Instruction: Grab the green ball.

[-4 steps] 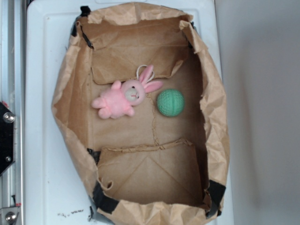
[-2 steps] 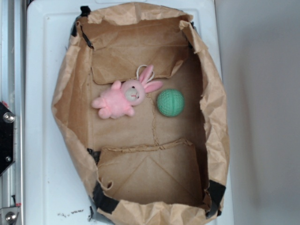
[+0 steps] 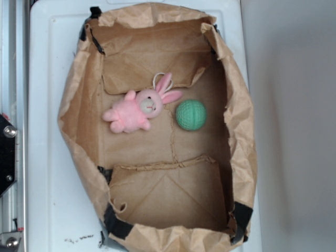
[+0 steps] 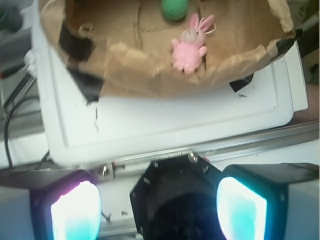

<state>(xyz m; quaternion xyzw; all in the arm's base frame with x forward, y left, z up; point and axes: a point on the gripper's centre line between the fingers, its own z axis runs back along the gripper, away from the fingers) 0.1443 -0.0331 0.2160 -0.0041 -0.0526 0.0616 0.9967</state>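
The green ball (image 3: 190,115) is a small teal ribbed sphere on the floor of an open brown paper bag (image 3: 79,105). It lies just right of a pink plush bunny (image 3: 139,111). In the wrist view the ball (image 4: 174,8) is at the top edge, with the bunny (image 4: 189,45) below it. My gripper (image 4: 157,205) is open and empty, its two glowing pads (image 4: 76,212) wide apart at the bottom of the wrist view, far from the bag. The gripper does not show in the exterior view.
The bag lies on a white tray (image 3: 44,157), whose surface also shows in the wrist view (image 4: 165,120). A metal rail (image 3: 13,79) and a black mount (image 3: 6,157) run along the left. Grey surface lies to the right (image 3: 294,131).
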